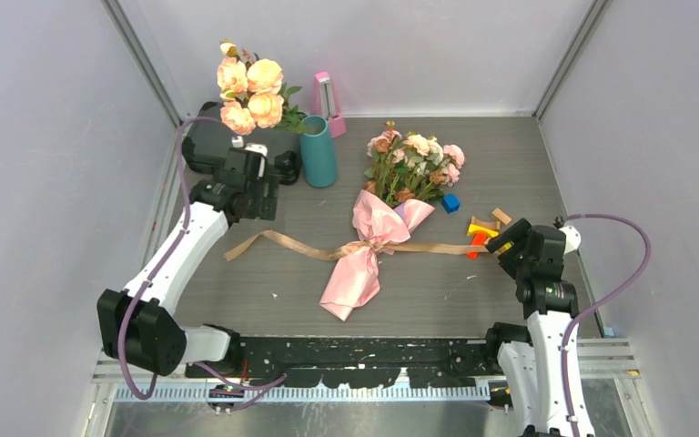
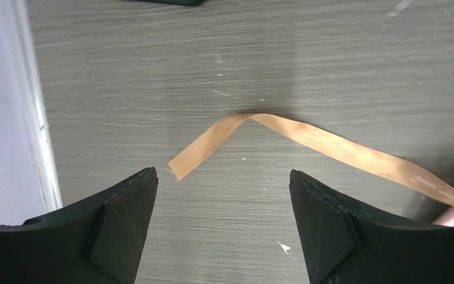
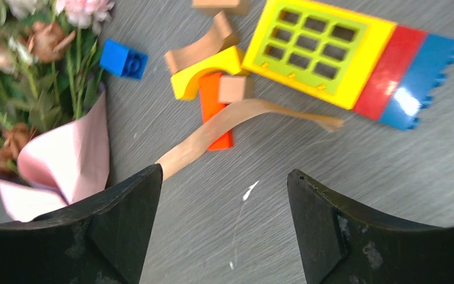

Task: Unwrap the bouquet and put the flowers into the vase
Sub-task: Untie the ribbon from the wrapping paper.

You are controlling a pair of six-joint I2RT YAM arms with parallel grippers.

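Claws: left gripper [image 2: 222,180] and right gripper [image 3: 224,177] released, empty.
Ribbon [image 1: 278,240]: ends trail either side of the bouquet [image 1: 378,228].
Advice: pin the bouquet, draw the ribbon off sideways.

Soft, even overhead light fills the top view: pale walls, a table [image 1: 510,164] free of hard shadows, only a faint one beneath the bouquet [image 1: 364,255]. In my left wrist view the ribbon [image 2: 331,148] is crisp, with a broad soft shadow at 1 o'clock. My left fingers [image 2: 118,236] read near-black at 7 and 5 o'clock. In my right wrist view, glare whitens the blue plate [image 3: 420,77] at 3 o'clock, and the flowers [image 3: 35,47] at 10 o'clock are blurred.
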